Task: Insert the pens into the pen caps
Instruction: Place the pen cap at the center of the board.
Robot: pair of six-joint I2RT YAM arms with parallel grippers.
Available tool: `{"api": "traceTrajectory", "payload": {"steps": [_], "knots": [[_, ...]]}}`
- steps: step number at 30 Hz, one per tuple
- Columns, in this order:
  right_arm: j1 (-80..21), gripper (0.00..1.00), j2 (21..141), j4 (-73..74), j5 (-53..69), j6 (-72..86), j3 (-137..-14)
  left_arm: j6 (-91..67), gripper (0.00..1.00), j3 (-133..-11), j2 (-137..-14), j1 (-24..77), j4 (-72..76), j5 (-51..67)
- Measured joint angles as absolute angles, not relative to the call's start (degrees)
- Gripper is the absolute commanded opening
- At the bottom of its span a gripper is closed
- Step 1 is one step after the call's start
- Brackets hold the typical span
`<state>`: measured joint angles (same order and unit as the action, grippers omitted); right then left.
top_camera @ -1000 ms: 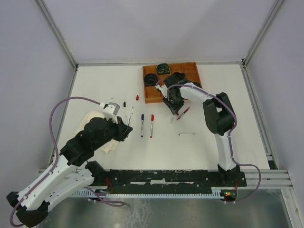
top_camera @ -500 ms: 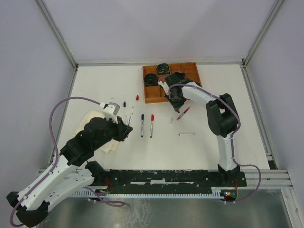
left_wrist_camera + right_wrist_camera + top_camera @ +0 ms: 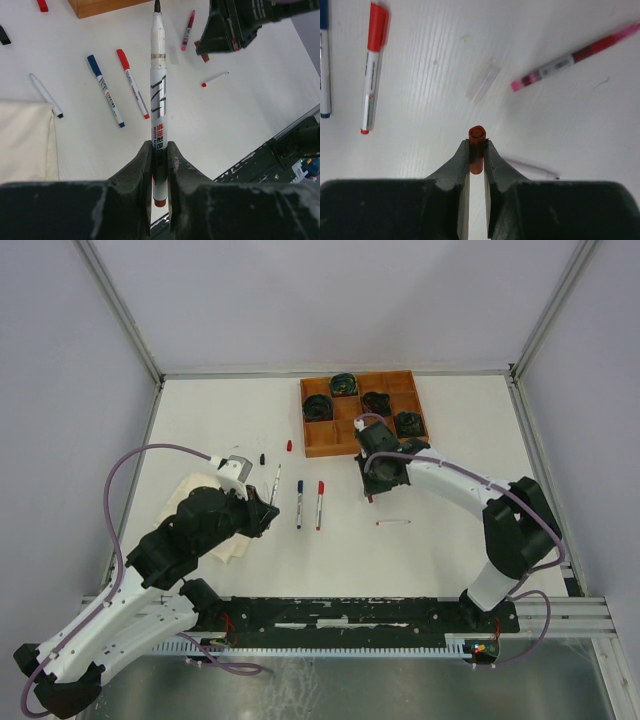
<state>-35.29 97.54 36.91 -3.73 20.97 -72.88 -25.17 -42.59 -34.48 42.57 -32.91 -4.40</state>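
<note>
Right wrist view: the right jaws stand narrow, pinched on a brown cap whose open mouth faces the camera. Just ahead of it a small clear piece lies flat on the table. A pink pen lies aslant further off to the right. A red-capped pen and a blue-capped pen lie side by side at the left border, apart from each other. A thin white pen lies partly under the right finger.

Left wrist view: the left jaws are closed on the lower barrel of a held pen, which points straight away with its black tip bare and its brown end behind the fingers. To the left, an uncapped black-tipped pen ends at the edge of the cream cloth.

Top external view: a wooden tray with dark cable coils sits near the far edge. A red cap and a black cap lie just left of it. Open room lies right of the right jaws, out to the right edge. The near strip toward the black rail is also open.
</note>
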Motion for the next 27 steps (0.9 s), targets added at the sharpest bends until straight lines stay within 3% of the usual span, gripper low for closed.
{"api": "traceTrajectory", "payload": {"steps": [5,12,27], "knots": [[-44.03,0.13,93.51,35.24,-6.74,30.81,-62.87,-25.19,0.03,-42.59,-34.46,42.57,-32.88,-4.4],[-54.72,0.15,94.28,34.7,-11.86,38.61,-59.61,-25.19,0.03,-42.59,-34.28,42.57,-32.84,-4.45],[-59.27,0.22,100.33,35.81,-17.08,44.21,-60.58,-25.19,0.03,-42.59,-34.06,42.57,-32.8,-4.49]]}}
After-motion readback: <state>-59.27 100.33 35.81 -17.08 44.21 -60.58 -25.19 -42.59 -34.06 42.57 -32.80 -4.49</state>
